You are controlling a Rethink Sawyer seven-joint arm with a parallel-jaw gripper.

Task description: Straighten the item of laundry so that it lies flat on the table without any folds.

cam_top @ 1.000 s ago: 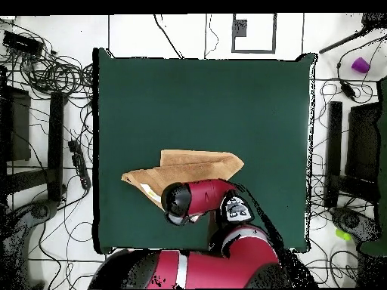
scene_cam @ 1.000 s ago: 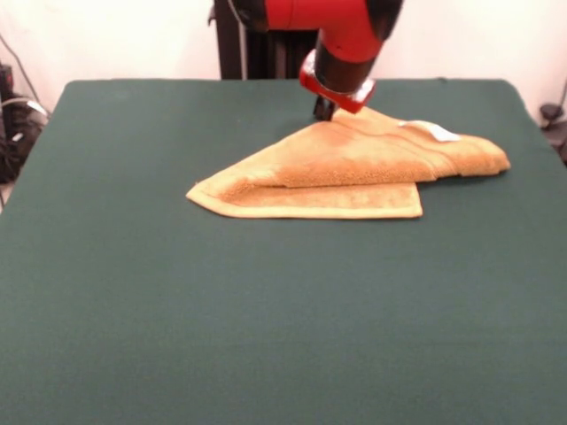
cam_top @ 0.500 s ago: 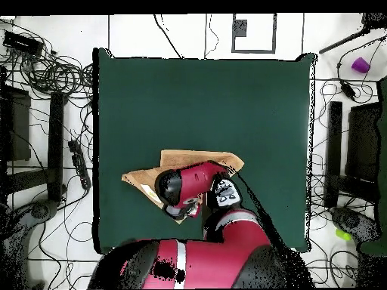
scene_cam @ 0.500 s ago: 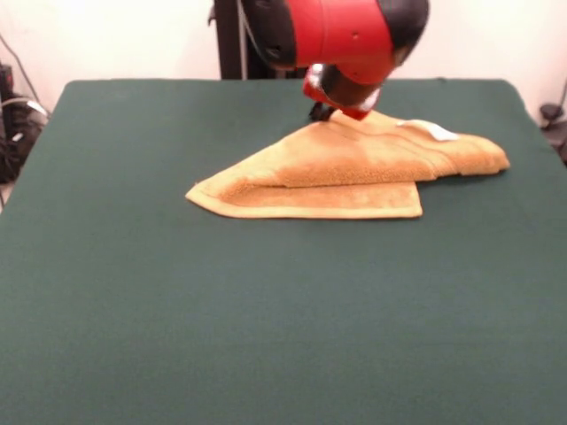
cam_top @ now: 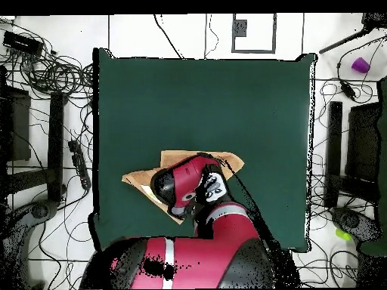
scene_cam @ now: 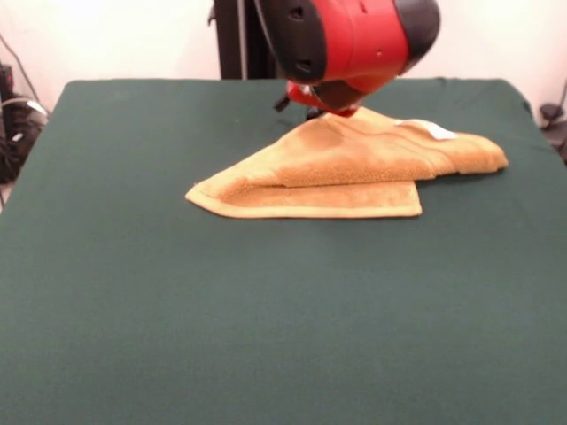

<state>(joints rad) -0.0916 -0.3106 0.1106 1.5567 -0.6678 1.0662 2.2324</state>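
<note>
The item of laundry (scene_cam: 354,164), a mustard-yellow towel, lies folded over itself on the far half of the green table (scene_cam: 266,319). Its upper layer runs from a left tip to a bunched right end, with a small white tag (scene_cam: 438,131) on top. The red arm (scene_cam: 350,40) hangs low over the towel's far edge, and the two spread dark fingertips of the open gripper (scene_cam: 310,110) show below it, one at the cloth's rim and one left of it. In the overhead view the arm (cam_top: 181,185) covers the middle of the towel (cam_top: 139,180), and the gripper is hidden under it.
Cables and dark equipment (cam_top: 45,113) lie on the floor to both sides of the table (cam_top: 204,98). A purple object (cam_top: 360,66) sits on the floor at the upper right of the overhead view.
The arm's upper body has swung forward and lower over the towel's far edge, hiding more of the gripper. The towel has hardly shifted.
</note>
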